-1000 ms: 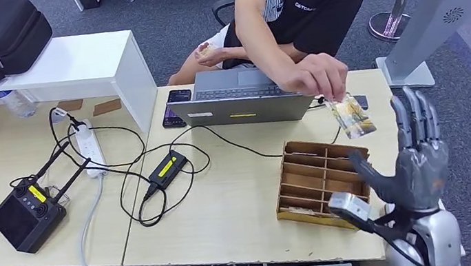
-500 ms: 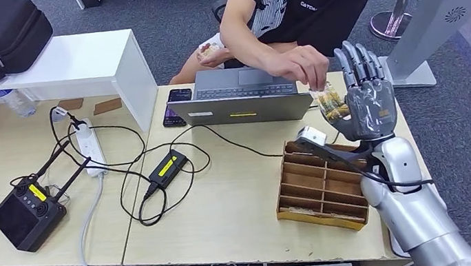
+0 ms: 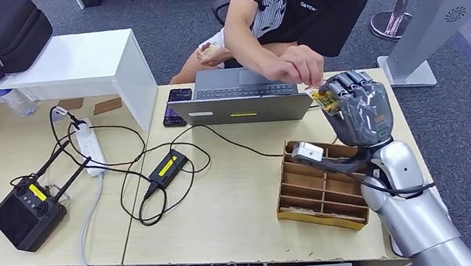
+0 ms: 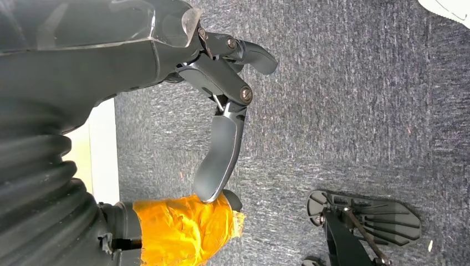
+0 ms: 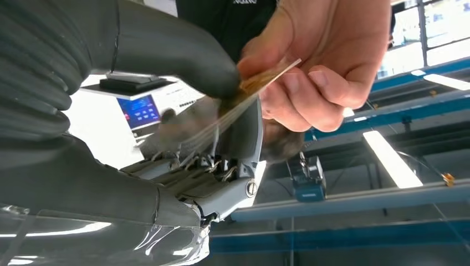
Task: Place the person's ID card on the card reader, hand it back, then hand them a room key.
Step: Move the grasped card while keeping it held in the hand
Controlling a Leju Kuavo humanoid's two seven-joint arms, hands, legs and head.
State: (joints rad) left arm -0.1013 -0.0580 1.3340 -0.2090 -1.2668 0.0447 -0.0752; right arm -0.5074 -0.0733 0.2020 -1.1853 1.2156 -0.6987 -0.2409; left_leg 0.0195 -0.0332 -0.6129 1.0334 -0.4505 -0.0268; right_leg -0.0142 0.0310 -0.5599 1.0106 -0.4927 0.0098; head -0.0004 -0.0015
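The right hand (image 3: 357, 110) had curled around the ID card (image 3: 322, 96), pinched also by the person's hand (image 3: 295, 69), just beyond the laptop (image 3: 241, 96).

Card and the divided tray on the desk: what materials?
Card: looks like thin clear glossy plastic with a gold print; in the right wrist view the background shows through it. Tray: brown, matte thin partitions, likely cardboard or thin wood.

Yellowish ID card (image 3: 322, 96), pinched edge-on beside the laptop (image 3: 241, 96)
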